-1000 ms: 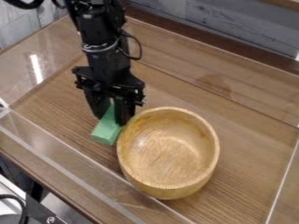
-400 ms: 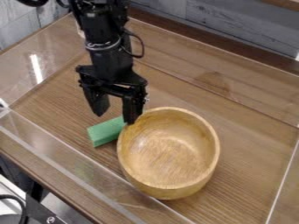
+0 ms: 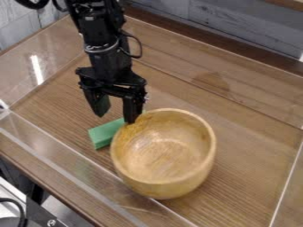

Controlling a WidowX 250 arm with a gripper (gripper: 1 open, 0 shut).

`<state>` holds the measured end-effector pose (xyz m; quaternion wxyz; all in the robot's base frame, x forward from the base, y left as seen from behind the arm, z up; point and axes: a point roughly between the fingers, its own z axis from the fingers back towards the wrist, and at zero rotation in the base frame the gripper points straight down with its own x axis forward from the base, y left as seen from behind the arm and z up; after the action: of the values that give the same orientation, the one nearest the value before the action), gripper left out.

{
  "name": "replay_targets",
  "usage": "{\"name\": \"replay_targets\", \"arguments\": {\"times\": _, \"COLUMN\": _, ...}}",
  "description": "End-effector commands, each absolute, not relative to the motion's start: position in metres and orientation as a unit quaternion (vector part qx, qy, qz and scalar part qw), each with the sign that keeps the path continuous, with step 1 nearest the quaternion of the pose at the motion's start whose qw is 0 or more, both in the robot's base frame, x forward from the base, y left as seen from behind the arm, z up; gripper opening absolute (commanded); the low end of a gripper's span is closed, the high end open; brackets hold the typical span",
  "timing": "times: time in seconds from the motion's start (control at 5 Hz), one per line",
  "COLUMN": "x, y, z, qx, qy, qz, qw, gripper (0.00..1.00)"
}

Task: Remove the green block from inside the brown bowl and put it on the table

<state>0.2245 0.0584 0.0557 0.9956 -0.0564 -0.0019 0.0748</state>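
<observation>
Although the task sentence places the green block [image 3: 106, 133] inside the brown bowl [image 3: 165, 152], it is seen lying flat on the table [image 3: 225, 84], outside the bowl and just beside its rim on the side nearest the arm. The gripper [image 3: 115, 109] is pointed straight down with its two dark fingers spread wide apart, and nothing is held between them. The block lies below the fingertips and slightly toward the camera from them, with a clear gap showing between fingertips and block; whether the near fingertip touches the bowl's rim cannot be told.

The block's long axis is seen running diagonally, from the near left of the hand up toward the bowl's rim, and one end of the block is hidden behind that rim. The bowl itself is empty, its grained inner surface fully exposed, and it sits to the right of the hand and toward the camera from it.

From how things lie, the placing step is judged not to be done yet, with the block resting on the table. What remains is judged to be lowering the hand to grip the block and put it in the bowl, kept clear of the bowl's rim beside the right finger.
</observation>
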Motion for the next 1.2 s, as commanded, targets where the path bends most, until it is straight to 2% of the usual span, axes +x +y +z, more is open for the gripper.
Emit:
{"name": "replay_targets", "arguments": {"times": 0.0, "x": 0.227, "y": 0.060, "z": 0.053, "qx": -0.058, "qy": -0.006, "qz": 0.078, "qw": 0.995, "gripper": 1.00}}
{"name": "replay_targets", "arguments": {"times": 0.6, "x": 0.228, "y": 0.059, "z": 0.041, "qx": -0.066, "qy": -0.003, "qz": 0.083, "qw": 0.994, "gripper": 1.00}}
{"name": "replay_targets", "arguments": {"times": 0.8, "x": 0.228, "y": 0.059, "z": 0.038, "qx": -0.068, "qy": -0.002, "qz": 0.085, "qw": 0.994, "gripper": 0.00}}
{"name": "replay_targets", "arguments": {"times": 1.0, "x": 0.226, "y": 0.057, "z": 0.038, "qx": -0.071, "qy": 0.003, "qz": 0.085, "qw": 0.994, "gripper": 0.00}}
